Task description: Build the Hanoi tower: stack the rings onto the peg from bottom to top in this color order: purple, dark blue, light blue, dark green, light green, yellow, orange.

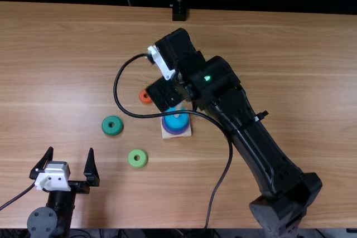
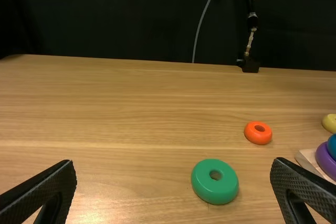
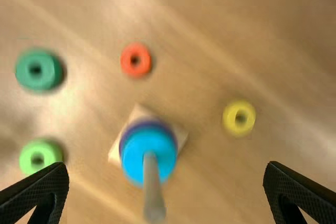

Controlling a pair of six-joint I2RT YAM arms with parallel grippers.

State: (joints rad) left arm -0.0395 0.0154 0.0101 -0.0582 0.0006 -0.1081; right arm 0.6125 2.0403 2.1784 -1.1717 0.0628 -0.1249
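The right arm reaches across the middle of the light brown wooden table (image 1: 279, 71), its black two-fingered right gripper (image 1: 164, 94) above the peg area; its fingers stand spread with nothing between them. The black two-fingered left gripper (image 1: 70, 150) is near the table's near edge on the left, also spread and empty.

The square pale wooden base (image 1: 188, 132) lies flat near the middle, with an upright pale round peg (image 3: 153, 195). A thick purple ring (image 1: 176, 132) sits low on the peg and a round light blue ring (image 1: 184, 120) is on top; a dark blue ring seems to lie between them, though the view is poor there.

Four rings lie loose: a large dark green ring (image 1: 106, 127) and a smaller light green ring (image 1: 132, 160) left of the base, a small orange ring (image 2: 258, 137) beyond it, and a small yellow ring (image 3: 230, 119) apart from it, on the side away from the green pair.
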